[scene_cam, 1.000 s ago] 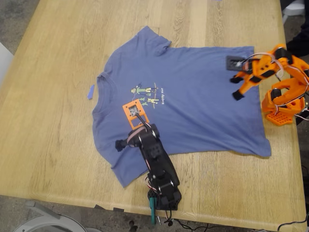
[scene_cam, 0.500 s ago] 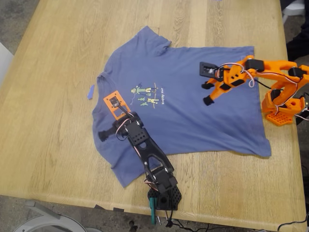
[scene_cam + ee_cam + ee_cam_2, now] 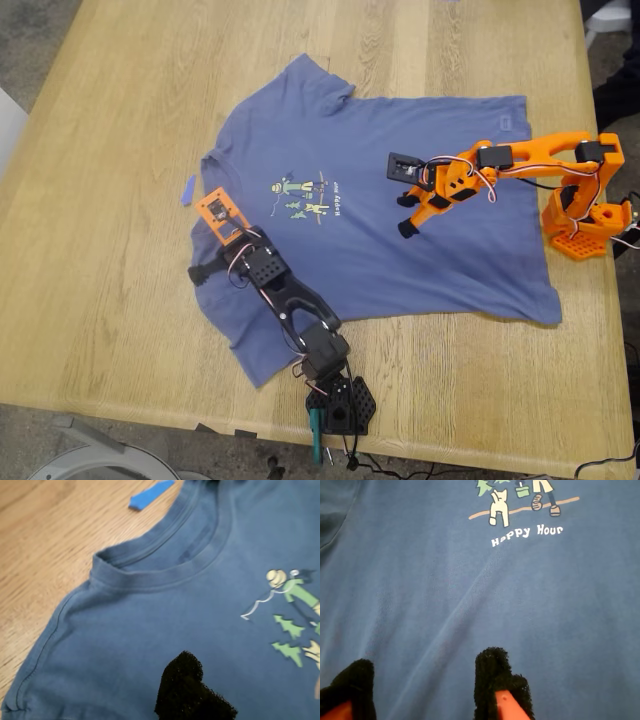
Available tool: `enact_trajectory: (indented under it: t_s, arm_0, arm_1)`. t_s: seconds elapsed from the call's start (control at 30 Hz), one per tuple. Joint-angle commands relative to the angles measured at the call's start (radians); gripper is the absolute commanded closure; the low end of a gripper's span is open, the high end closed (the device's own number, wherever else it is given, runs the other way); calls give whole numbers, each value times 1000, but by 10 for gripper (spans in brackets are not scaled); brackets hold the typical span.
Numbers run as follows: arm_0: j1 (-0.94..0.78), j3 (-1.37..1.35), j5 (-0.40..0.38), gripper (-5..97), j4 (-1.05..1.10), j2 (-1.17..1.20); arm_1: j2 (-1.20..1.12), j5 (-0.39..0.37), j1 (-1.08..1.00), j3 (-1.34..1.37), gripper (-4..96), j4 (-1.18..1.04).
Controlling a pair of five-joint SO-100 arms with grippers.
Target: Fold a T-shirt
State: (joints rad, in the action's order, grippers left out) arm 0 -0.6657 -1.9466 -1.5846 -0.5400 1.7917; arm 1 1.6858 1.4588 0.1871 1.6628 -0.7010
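Observation:
The slate-blue T-shirt lies flat on the wooden table, its collar toward the exterior view's left and its hem toward the right. The black arm carries my first gripper, low over the shoulder area beside the collar. Only one black padded fingertip shows in its wrist view, and nothing is held. The orange arm reaches in from the exterior view's right. Its gripper, my second gripper, hovers open over the shirt's middle, just short of the "Happy Hour" print. Its two padded fingertips stand apart above the cloth.
A small blue scrap lies on the bare wood beside the collar, also visible as the blue scrap in the first wrist view. The orange arm's base sits at the table's right edge in the exterior view, the black arm's base at the near edge.
My first gripper swung toward the exterior view's left, from the chest print to the shoulder by the collar. My second gripper travelled from the hem corner leftward to the shirt's middle.

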Motion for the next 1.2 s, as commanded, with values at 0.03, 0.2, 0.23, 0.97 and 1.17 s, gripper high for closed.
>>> enact_trajectory:
  t_s: [0.03, 0.2, 0.23, 0.97, 1.17]
  arm_0:
    - [-31, 66, -2, 236, 89, -64]
    - [-57, 176, 0, 228, 129, -213]
    - [-58, 209, 0, 221, 129, -245]
    - [-46, 756, -94, 339, 8, -753]
    - [-31, 752, -115, 424, -54, -795]
  arm_1:
    - [12, -20, 15, 0, 615, -9]
    - [43, -26, 2, 54, 600, -31]
    - [46, -25, -5, 57, 598, -40]
    - [127, -49, -44, 190, 582, -57]
    - [166, -83, -28, 256, 591, -38]
